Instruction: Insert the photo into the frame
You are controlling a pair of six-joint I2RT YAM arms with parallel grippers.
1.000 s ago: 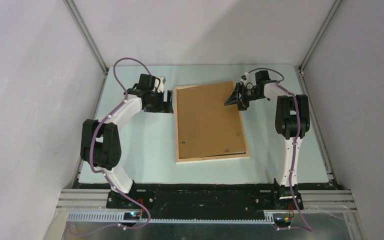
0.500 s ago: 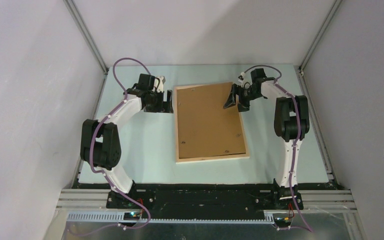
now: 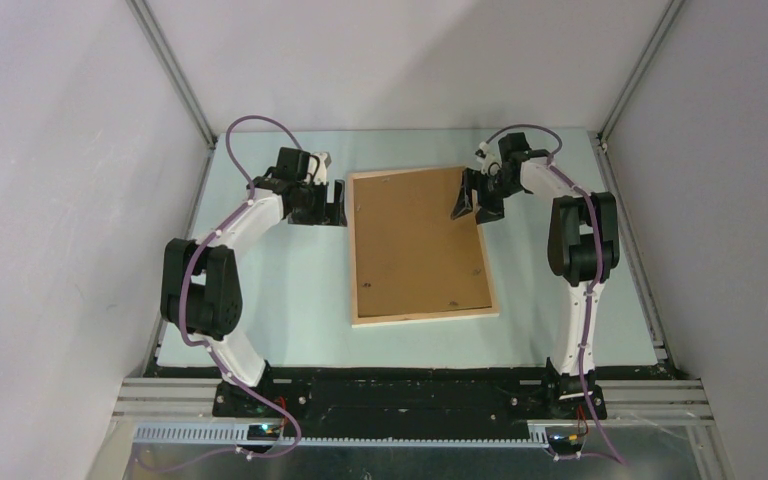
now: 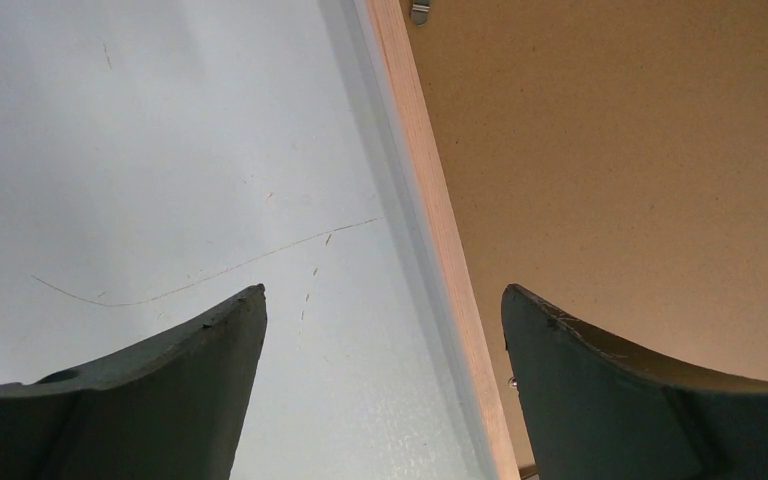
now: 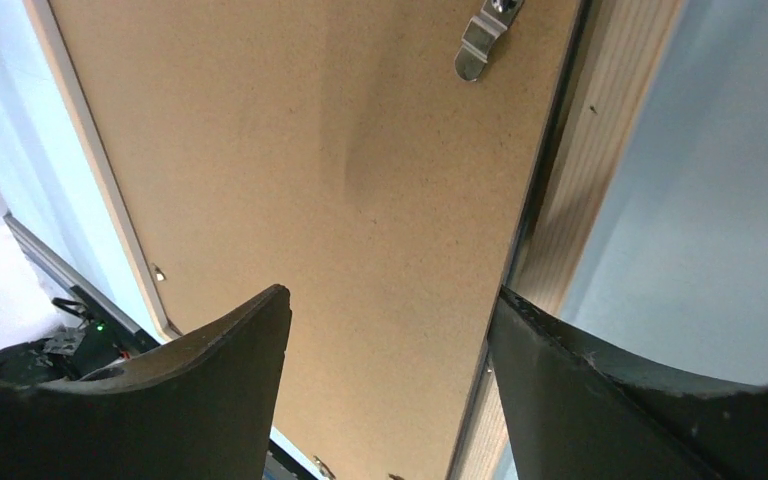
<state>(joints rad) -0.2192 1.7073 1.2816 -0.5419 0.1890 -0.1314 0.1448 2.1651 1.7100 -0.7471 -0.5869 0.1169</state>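
Observation:
The frame [image 3: 425, 317], thin pale wood rails, lies face down in the middle of the table with a brown backing board [image 3: 415, 240] in it, the board's far right corner still up on the far rail. The photo is hidden. My left gripper [image 3: 337, 203] is open at the frame's far left rail. In the left wrist view, the left gripper [image 4: 383, 300] has the rail [image 4: 430, 200] between its fingers and the board [image 4: 610, 150] to its right. My right gripper [image 3: 468, 203] is open above the frame's far right corner. In the right wrist view, the right gripper [image 5: 390, 300] has one finger over the board [image 5: 310, 150] and the other over the rail [image 5: 600, 130], holding nothing.
A small metal turn clip [image 5: 480, 45] sits on the board's edge by the right rail, and another [image 4: 420, 12] at the left rail. The pale green table [image 3: 280, 300] is boxed in by white walls with aluminium posts [image 3: 175, 75] at the back corners.
The backing board's far right corner, raised and skewed a second ago, is now lower but still up on the frame's far rail. My right gripper has opened wider and drawn back a little. The left arm has not moved.

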